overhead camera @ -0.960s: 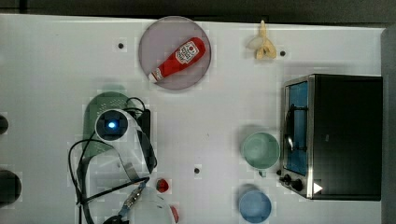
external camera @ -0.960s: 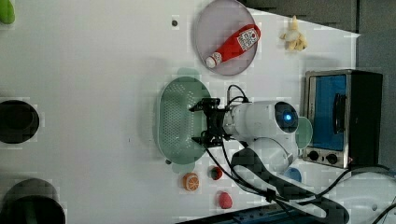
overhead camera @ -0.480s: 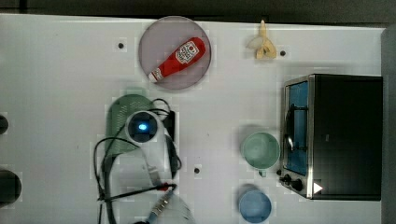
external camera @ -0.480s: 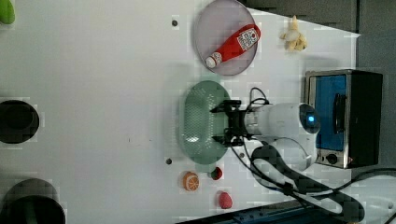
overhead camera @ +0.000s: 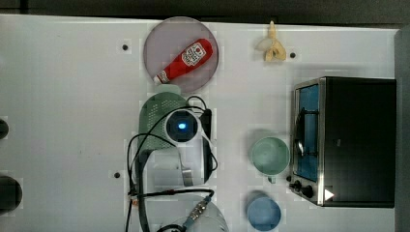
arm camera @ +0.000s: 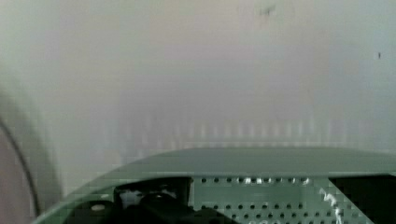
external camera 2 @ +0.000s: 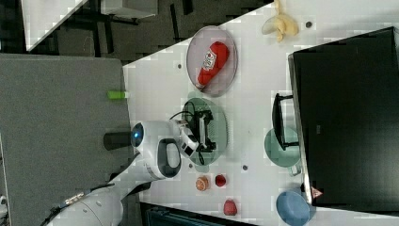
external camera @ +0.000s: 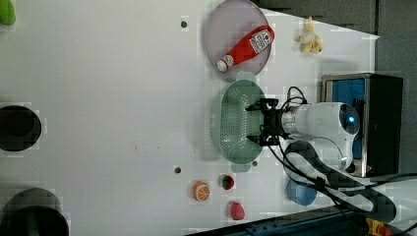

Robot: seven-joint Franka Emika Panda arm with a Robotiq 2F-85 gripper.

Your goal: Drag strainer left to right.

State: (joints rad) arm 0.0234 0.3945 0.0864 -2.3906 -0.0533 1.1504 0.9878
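The pale mint-green oval strainer point(overhead camera: 151, 112) lies on the white table just below the round plate in the top view, largely covered by my arm. In the left view the strainer point(external camera: 233, 123) shows its holed floor, and my gripper point(external camera: 255, 123) reaches into it from the left view's right. The fingers point(external camera: 256, 105) stand spread apart inside the bowl near its right wall, holding nothing between them. The right view shows the strainer point(external camera 2: 220, 126) with the gripper point(external camera 2: 207, 128) over it. In the wrist view the strainer's rim point(arm camera: 261, 161) curves across, with a dark fingertip point(arm camera: 154, 200) low down.
A grey plate point(overhead camera: 159, 43) carrying a red ketchup bottle point(overhead camera: 186, 60) sits close above the strainer's tab. To the top view's right stand a green cup point(overhead camera: 269, 155), a blue cup point(overhead camera: 263, 212) and a toaster oven point(overhead camera: 345, 140). Small toy fruits point(external camera: 200, 191) lie near the table's front.
The arm and the strainer have slid together toward the top view's right, and the strainer now lies right under the plate.
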